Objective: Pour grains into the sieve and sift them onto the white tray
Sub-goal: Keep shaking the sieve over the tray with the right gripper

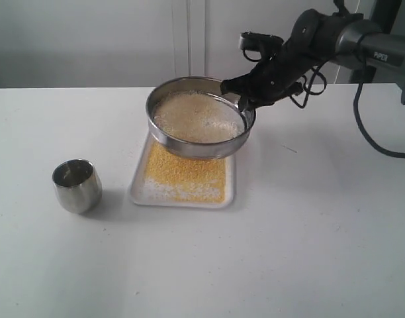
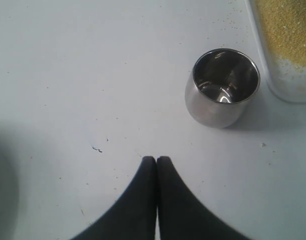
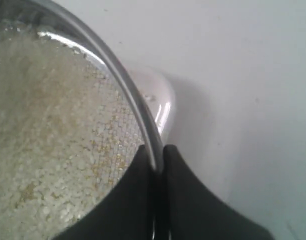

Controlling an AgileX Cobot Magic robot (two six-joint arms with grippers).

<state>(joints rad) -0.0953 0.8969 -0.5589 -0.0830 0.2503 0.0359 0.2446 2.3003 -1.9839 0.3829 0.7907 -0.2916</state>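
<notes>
The sieve (image 1: 197, 116), a wide shallow steel ring, hangs tilted above the far end of the white tray (image 1: 137, 188). My right gripper (image 1: 242, 99) is shut on the sieve's rim (image 3: 127, 85), one finger inside the ring and one outside. Off-white rice-like grains (image 3: 38, 145) with a few golden specks lie on its mesh. Fine golden-yellow grains (image 1: 186, 173) cover much of the tray, with a whitish patch near its front. My left gripper (image 2: 156, 159) is shut and empty over bare table, short of the steel cup; it does not show in the exterior view.
A small rounded steel cup (image 1: 76, 185) stands empty on the table left of the tray, also in the left wrist view (image 2: 222, 87). A black cable (image 1: 374, 142) trails over the table at the far right. The white tabletop (image 1: 288, 252) spreads all around.
</notes>
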